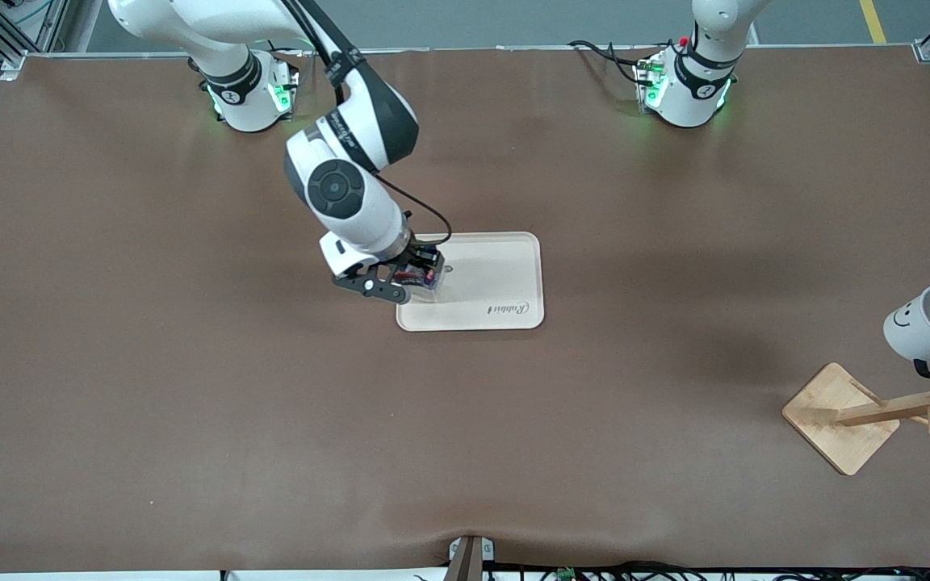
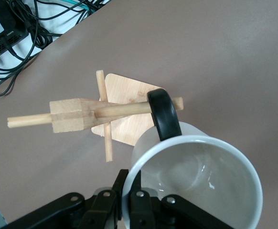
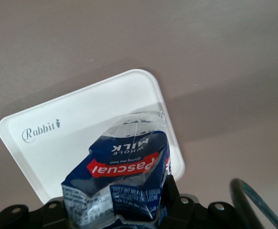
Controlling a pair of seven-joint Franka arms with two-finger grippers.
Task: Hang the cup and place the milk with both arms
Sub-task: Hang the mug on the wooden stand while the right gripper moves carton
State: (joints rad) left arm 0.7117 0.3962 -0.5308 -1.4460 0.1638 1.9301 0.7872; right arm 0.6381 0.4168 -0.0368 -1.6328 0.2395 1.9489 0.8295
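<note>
Here the right end effector grips the milk over the tray; lower it upright. The left end effector, clamped on the cup, should thread the handle along the rack peg.

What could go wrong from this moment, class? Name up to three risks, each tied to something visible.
1. The left tool pinches only the rim of the cup; the black handle overlaps a peg of the wooden rack, so a misaligned move could miss or tip the rack.
2. The right tool grips the crumpled milk over the tray's edge; released there, the carton may topple or land half off.
</note>
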